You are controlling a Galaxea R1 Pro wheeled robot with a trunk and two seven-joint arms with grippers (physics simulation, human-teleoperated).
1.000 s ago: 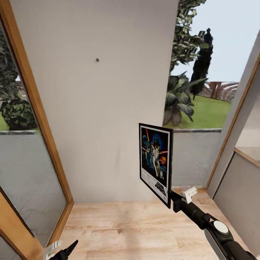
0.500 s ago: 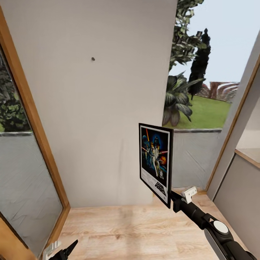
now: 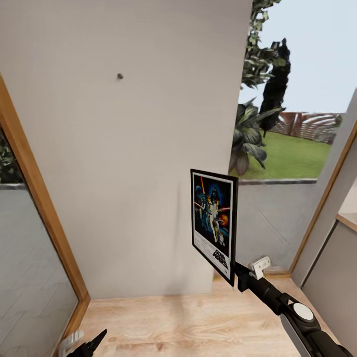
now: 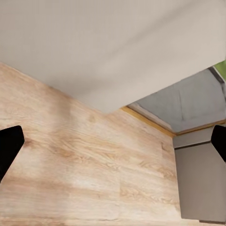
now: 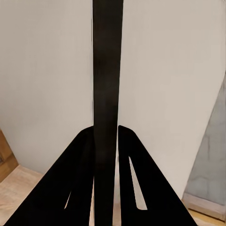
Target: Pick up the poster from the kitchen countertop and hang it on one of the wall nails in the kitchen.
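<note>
Right gripper (image 3: 237,275) is clamping poster (image 3: 214,222) upright (left gripper (image 4: 113,141) open); advise lifting its top to nail (image 3: 120,76).

The wall (image 3: 148,163) is matt, pale grey, faintly grainy plaster. Below it, the floor (image 3: 193,325) is light wood with a soft sheen. Left of the wall, a door frame (image 3: 37,198) looks like varnished wood. The poster (image 3: 214,223) has a glossy print in a smooth black frame, possibly plastic.

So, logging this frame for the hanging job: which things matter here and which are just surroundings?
Job:
- poster, clamped in the right gripper
- wall nail
- pale wall

Surroundings:
- wooden floor
- window frame
- garden plants
- left gripper, empty
</note>
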